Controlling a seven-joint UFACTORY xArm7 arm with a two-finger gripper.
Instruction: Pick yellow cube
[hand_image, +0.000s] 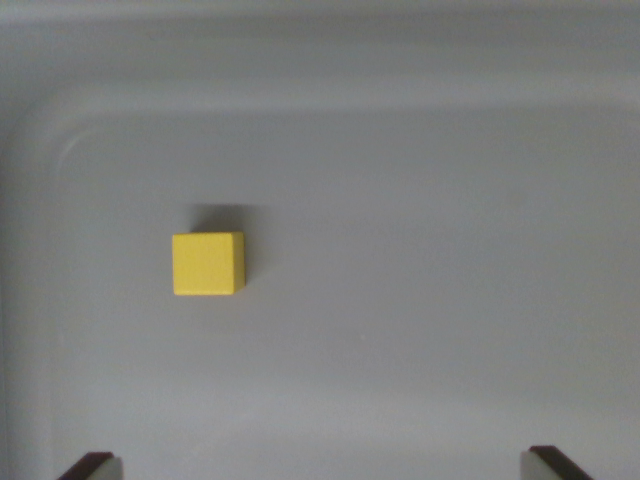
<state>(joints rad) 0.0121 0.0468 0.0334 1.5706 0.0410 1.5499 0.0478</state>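
A yellow cube (207, 264) rests on the floor of a pale grey tray, left of the middle of the wrist view. Only the two dark fingertips (90, 465) of my gripper (320, 465) show, at the bottom corners of the picture, far apart. The gripper is open with nothing between its fingers. The cube lies above the fingertips in the picture, nearer the left one and well clear of both.
The grey tray (60, 150) has a raised rim running along the top and down the left side, with a rounded corner at the upper left. Its flat floor stretches to the right of the cube.
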